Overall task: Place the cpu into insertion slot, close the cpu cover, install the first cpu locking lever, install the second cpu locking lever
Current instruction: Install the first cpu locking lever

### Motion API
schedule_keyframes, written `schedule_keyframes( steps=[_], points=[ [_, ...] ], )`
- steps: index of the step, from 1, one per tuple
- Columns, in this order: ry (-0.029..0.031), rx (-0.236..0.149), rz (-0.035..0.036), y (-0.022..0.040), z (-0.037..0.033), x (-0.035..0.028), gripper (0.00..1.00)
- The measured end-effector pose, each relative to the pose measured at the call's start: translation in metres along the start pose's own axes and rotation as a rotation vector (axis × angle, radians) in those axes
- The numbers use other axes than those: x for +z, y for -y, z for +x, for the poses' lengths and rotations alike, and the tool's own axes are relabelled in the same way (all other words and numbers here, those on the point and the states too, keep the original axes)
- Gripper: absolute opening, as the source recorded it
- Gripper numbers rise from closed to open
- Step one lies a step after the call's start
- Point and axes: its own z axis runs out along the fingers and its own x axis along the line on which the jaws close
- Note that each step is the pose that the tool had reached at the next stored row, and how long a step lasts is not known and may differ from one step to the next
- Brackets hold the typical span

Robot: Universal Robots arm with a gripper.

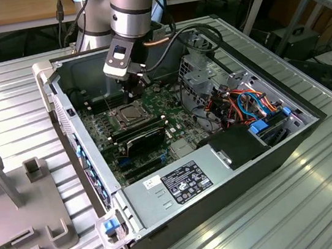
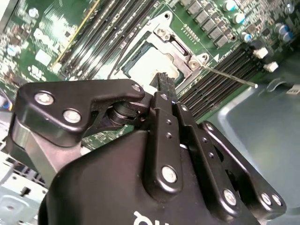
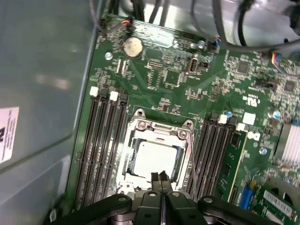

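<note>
The cpu (image 3: 154, 158) lies silver and flat in the insertion slot (image 3: 125, 174) on the green board, also seen in the exterior view (image 1: 128, 112). The cpu cover (image 3: 159, 133) lies down as a metal frame around it. One thin locking lever (image 2: 229, 78) sticks out from the socket corner over the memory slots; it runs beside the socket in the first wrist view (image 3: 191, 157) and stands up in the exterior view (image 1: 106, 102). My gripper (image 3: 161, 179) hovers just above the socket's edge, fingers shut together on nothing, also seen in the second wrist view (image 2: 164, 80).
Long black memory slots (image 3: 101, 150) flank the socket on both sides. The open computer case (image 1: 80, 149) has walls around the board, a power supply (image 1: 180, 181) in front and a cable bundle (image 1: 243, 104) at the exterior view's right. A grey fixture (image 1: 22, 200) stands outside.
</note>
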Motion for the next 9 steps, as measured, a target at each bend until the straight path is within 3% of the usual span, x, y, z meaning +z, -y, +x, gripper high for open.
schedule_keyframes(
  steps=[2, 9],
  points=[
    [0.0029, -0.054, -0.0022, 0.0, 0.0, 0.0, 0.11],
    [0.0044, -0.067, -0.0057, 0.0038, 0.0004, -0.0004, 0.11]
  ],
)
